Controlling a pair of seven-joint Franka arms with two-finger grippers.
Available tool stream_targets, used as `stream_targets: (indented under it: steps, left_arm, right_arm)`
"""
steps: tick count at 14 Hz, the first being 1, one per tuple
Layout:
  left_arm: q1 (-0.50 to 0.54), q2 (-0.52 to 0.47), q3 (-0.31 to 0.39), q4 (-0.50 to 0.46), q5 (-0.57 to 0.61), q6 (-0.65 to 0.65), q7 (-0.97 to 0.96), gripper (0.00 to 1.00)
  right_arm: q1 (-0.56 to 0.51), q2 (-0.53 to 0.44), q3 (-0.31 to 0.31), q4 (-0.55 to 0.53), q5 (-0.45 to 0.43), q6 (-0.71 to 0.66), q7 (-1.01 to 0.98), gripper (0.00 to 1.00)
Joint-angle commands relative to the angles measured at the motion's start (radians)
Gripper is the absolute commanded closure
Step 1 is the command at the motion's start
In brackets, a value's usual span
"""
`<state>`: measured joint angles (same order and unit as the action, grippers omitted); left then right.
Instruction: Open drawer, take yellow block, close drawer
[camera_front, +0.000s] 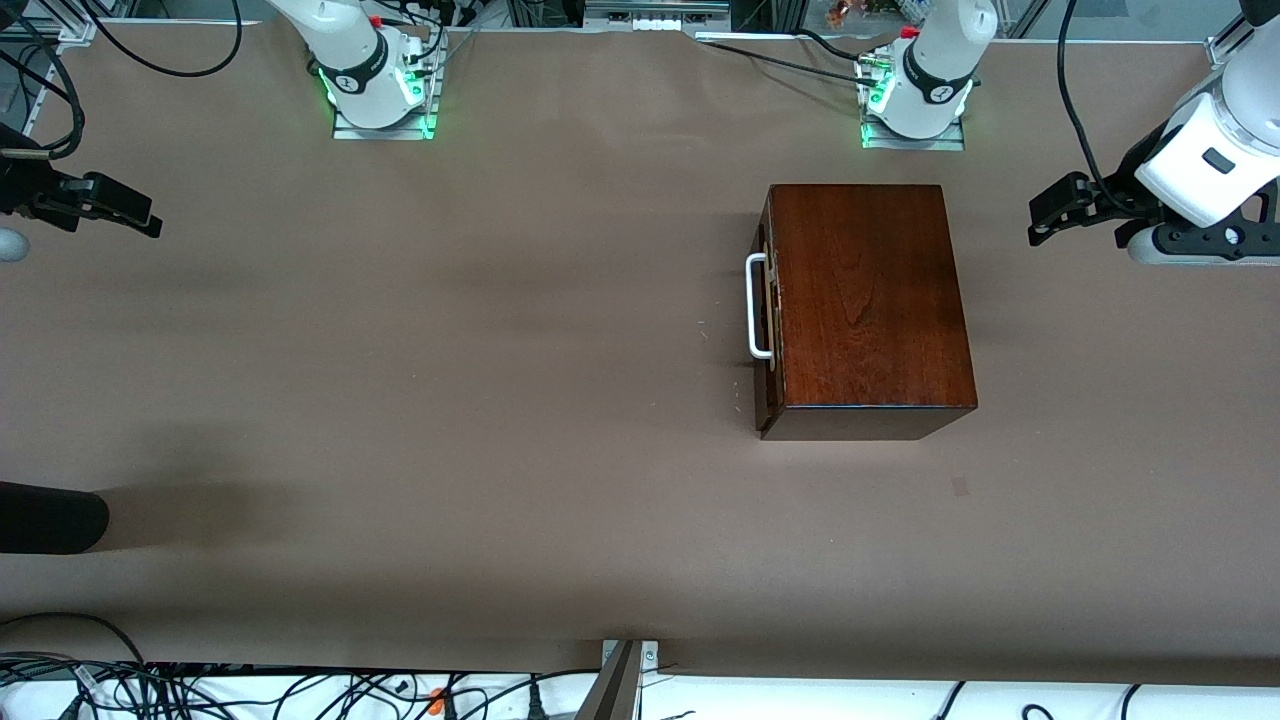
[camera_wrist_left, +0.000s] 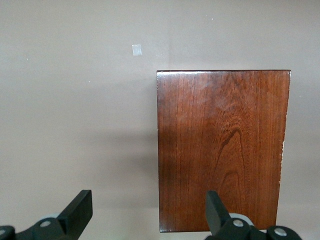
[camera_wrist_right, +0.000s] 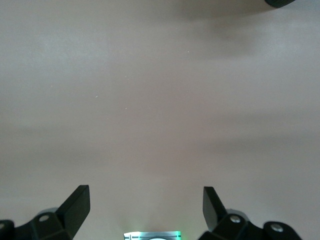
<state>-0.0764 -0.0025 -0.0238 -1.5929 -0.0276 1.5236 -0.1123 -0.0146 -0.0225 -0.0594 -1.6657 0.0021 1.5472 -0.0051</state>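
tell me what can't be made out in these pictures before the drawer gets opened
- Yellow block: in no view; if it is inside, the shut drawer and wooden box hide it.
- Drawer front and handle: the left wrist view shows only the box top.
- Right gripper: its arm is cut off by the front view's edge.
- Left gripper: its arm is cut off by that view's edge.

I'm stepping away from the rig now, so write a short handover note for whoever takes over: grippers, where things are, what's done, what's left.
Left gripper: jaws open, empty, waiting in the air at the left arm's end of the table, beside the wooden box.
Right gripper: jaws open, empty, waiting over bare table at the right arm's end.
Drawer: shut in the box, its white handle facing the right arm's end.
Yellow block: not visible in any view.
Done: nothing.
Left: open the drawer, take the block, close the drawer.
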Motion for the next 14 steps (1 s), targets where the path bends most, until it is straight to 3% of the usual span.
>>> stream_targets:
  steps: [1, 11, 12, 14]
  left_arm:
    - [0.004, -0.022, -0.002, -0.013, 0.028, -0.008, -0.009, 0.00]
    - [-0.002, -0.022, -0.005, 0.001, 0.026, -0.008, -0.013, 0.00]
    - [-0.011, -0.020, -0.013, -0.001, 0.023, -0.010, -0.026, 0.00]
    - [-0.014, -0.010, -0.094, 0.001, 0.028, -0.008, -0.107, 0.00]
  right_arm:
    - [-0.011, -0.005, 0.009, 0.006, 0.009, -0.010, -0.015, 0.00]
    - [-0.011, -0.005, 0.009, 0.006, 0.009, -0.010, -0.015, 0.00]
    - [-0.011, -0.005, 0.009, 0.006, 0.009, -0.010, -0.015, 0.00]
    - [-0.011, -0.005, 0.009, 0.006, 0.009, -0.010, -0.015, 0.00]
